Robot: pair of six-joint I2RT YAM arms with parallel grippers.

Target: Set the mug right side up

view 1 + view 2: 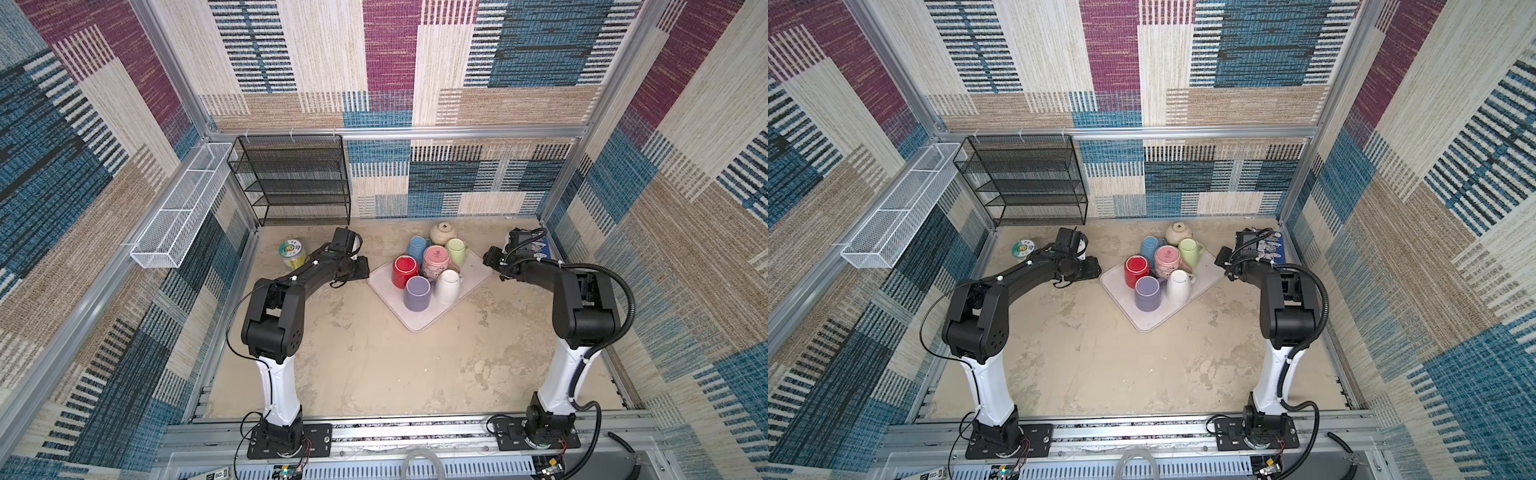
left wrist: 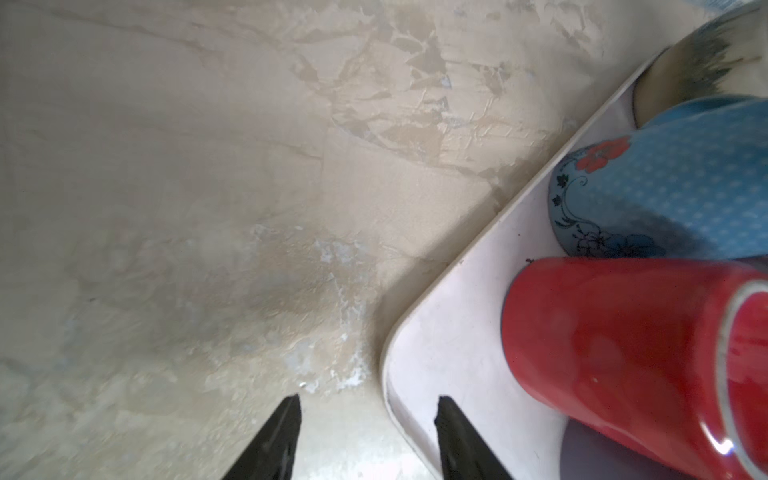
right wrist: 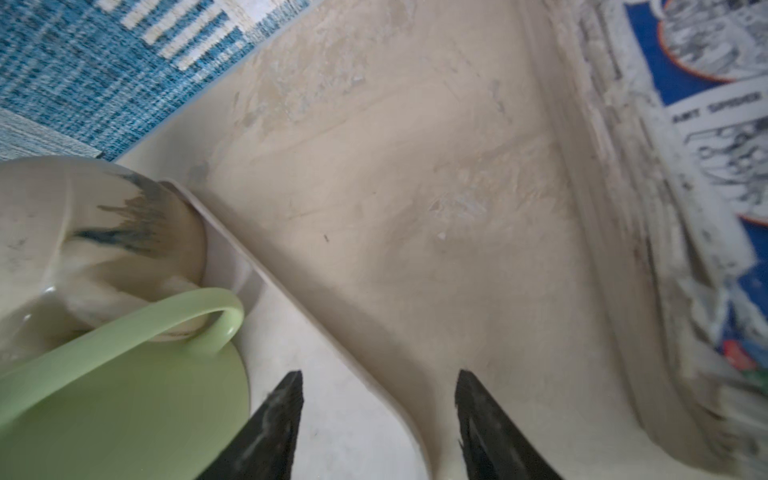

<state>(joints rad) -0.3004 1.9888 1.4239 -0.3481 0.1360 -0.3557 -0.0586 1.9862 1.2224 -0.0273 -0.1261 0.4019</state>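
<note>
Beige, mottled bench (image 1: 374, 365) is carrying everything. At far left a clear jar with a green-and-white lid (image 1: 292, 253) is standing. The left gripper (image 2: 368, 409) is hovering just beside the left corner of the white plastic tray (image 1: 424, 319), jaws apart and holding nothing. On the tray, a glossy red ceramic mug (image 1: 405, 271), a lilac mug (image 1: 417, 294), a white mug (image 1: 447, 287) and others are sitting rim-down, packed together. The right gripper (image 3: 379, 382) is hanging over the tray's right edge near the pale green mug (image 3: 124, 407), jaws likewise parted and empty.
</note>
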